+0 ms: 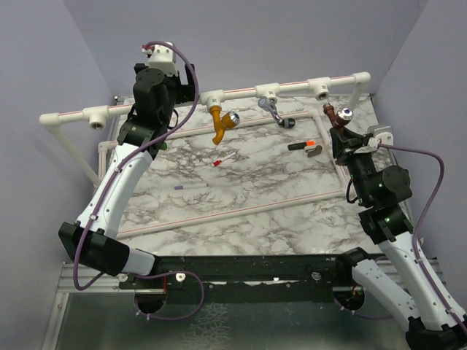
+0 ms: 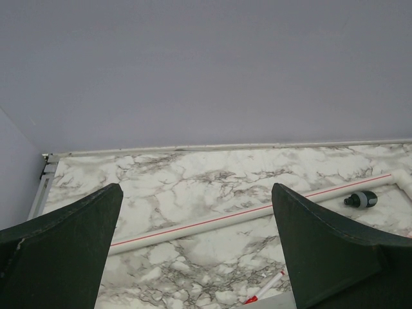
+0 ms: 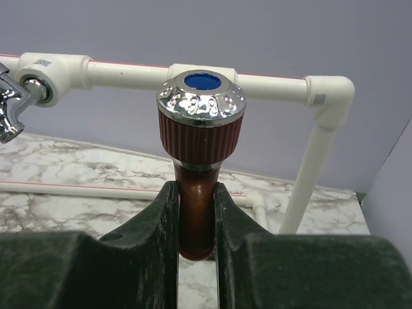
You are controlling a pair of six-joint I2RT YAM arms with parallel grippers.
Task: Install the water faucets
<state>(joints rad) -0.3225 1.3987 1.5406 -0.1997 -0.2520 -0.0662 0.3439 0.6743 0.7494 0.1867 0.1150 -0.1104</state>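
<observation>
Gripper on right arm point(image 3: 196, 212) is clamping dark brown chrome-knobbed faucet point(image 3: 201, 138) by its neck, probably aligning it with tee socket point(image 1: 320, 87) on white plastic pipe point(image 3: 129, 67); left gripper point(image 2: 196, 193) is hanging spread wide, empty.

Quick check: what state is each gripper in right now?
Left gripper: open, nothing between the jaws.
Right gripper: closed, holding the dark brown faucet.

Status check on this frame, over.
Left gripper open, empty. Right gripper shut on brown faucet, near the rightmost tee socket. Orange faucet, silver faucet hang from the pipe. Path looks clear.
</observation>
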